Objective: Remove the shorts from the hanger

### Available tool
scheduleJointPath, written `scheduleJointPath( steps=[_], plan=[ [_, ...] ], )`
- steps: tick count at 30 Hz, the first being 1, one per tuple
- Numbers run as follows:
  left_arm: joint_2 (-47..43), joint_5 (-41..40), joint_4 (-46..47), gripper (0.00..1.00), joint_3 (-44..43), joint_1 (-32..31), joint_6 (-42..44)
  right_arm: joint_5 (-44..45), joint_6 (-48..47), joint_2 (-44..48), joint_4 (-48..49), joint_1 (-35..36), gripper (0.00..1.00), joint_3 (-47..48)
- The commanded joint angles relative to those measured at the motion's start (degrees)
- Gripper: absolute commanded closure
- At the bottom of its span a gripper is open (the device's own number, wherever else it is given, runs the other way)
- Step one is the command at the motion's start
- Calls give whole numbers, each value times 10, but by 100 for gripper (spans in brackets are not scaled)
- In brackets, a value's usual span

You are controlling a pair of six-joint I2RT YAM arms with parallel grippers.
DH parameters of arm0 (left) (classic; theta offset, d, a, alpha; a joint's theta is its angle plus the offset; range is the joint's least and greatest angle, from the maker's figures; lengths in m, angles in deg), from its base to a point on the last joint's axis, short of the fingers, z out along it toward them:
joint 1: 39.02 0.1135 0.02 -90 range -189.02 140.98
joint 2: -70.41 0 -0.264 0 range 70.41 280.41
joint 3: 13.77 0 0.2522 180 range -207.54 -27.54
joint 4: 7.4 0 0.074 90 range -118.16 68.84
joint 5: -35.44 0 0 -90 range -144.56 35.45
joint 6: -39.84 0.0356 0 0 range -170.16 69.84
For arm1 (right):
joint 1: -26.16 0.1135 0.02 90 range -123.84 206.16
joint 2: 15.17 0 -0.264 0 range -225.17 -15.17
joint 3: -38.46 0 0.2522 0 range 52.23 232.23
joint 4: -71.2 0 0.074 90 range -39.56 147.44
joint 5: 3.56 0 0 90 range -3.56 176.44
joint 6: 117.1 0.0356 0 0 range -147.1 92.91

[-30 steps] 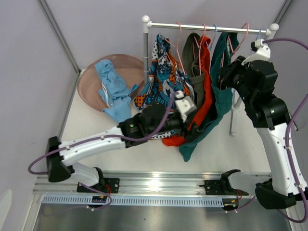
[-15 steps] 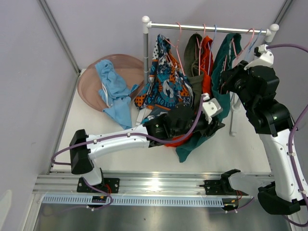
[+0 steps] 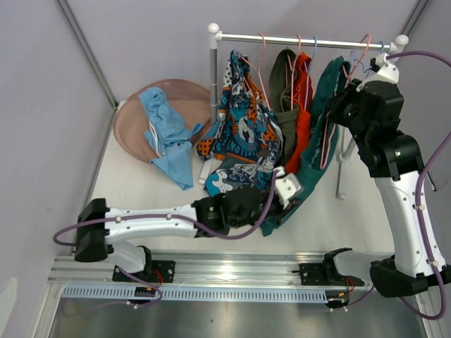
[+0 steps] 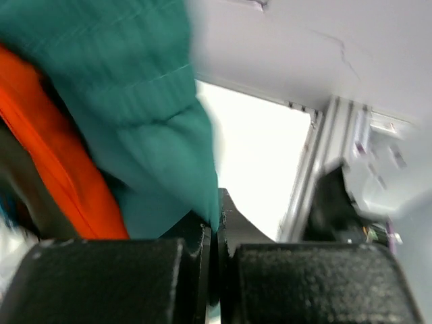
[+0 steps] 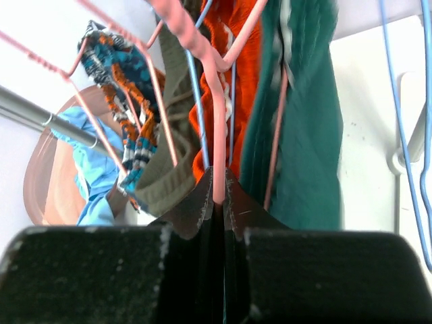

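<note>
Dark teal shorts hang from a pink hanger at the right end of the rail. My left gripper is shut on their lower hem; in the left wrist view the teal cloth runs down into the closed left gripper. My right gripper is shut on the pink hanger; the right wrist view shows the hanger wire pinched in the right gripper. Printed shorts, olive shorts and orange shorts hang to the left. Light blue shorts lie in a basin.
The pink basin sits at the back left by the wall. The rail's left post and right post stand on the table. A blue hanger hangs right of the teal shorts. An aluminium mounting rail runs along the near edge.
My left gripper has closed on the teal shorts' hem and drawn down toward the near edge. The right arm shifted slightly toward the rail with the hanger.
</note>
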Motion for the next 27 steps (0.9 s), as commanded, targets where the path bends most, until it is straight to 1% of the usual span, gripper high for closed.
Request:
scheduleJointPath(
  steps=[1, 2, 4, 6, 7, 8, 9, 11, 12, 13, 14, 15, 16, 17, 18, 19, 20, 21, 22, 23, 24, 25, 26, 27],
  plan=[
    [-73, -39, 13, 100, 82, -58, -36, -9, -21, -7, 60, -38, 100, 65],
    [-79, -46, 18, 100, 104, -77, -41, -17, -21, -13, 57, -44, 100, 72],
    [-85, -60, 28, 100, 127, -83, -65, -20, -16, -14, 46, -53, 100, 83],
    [-77, -75, 30, 100, 123, -83, -69, -33, -6, -1, 36, -53, 100, 70],
    [-62, -89, 27, 100, 117, -79, -61, -41, 1, 7, 30, -53, 100, 60],
    [-50, -94, 7, 100, 77, -76, -55, -50, 20, 28, 23, -49, 100, 48],
    [-36, -97, -7, 100, 58, -70, -48, -55, 29, 44, 17, -46, 100, 10],
    [13, -107, -51, 100, -31, -47, -34, -62, 49, 77, 16, -25, 100, -36],
    [32, -108, -66, 100, -78, -35, -31, -62, 55, 109, 12, -14, 100, -73],
    [73, -110, -80, 100, -105, -8, -33, -64, 62, 123, 5, -12, 100, -85],
    [95, -109, -120, 100, -157, 6, -35, -68, 73, 133, -5, -12, 100, -89],
    [118, -105, -138, 100, -219, 21, -40, -76, 77, 147, -34, -12, 100, -88],
    [143, -102, -156, 100, -254, 50, -42, -81, 81, 152, -48, -12, 100, -78],
    [196, -98, -199, 100, -357, 61, -44, -88, 88, 156, -79, -12, 100, -72],
    [222, -95, -222, 100, -391, 72, -45, -99, 92, 160, -96, -12, 100, -62],
    [247, -90, -266, 100, -424, 89, -44, -104, 95, 163, -110, -11, 100, -41],
    [291, -86, -285, 100, -488, 96, -45, -106, 96, 164, -136, -11, 100, -31],
    [308, -87, -305, 100, -538, 100, -47, -108, 98, 164, -148, -11, 100, -19],
    [319, -89, -331, 100, -551, 103, -48, -104, 97, 160, -157, -11, 100, -7],
    [324, -85, -334, 100, -564, 103, -52, -100, 94, 156, -173, -11, 100, 22],
    [315, -78, -328, 100, -540, 101, -58, -96, 89, 149, -182, -11, 100, 39],
    [302, -72, -318, 100, -495, 100, -65, -94, 87, 140, -189, -12, 100, 56],
    [286, -63, -291, 100, -468, 98, -77, -94, 86, 122, -200, -12, 100, 84],
    [250, -63, -275, 100, -440, 96, -82, -99, 86, 113, -206, -12, 100, 99]
  ],
)
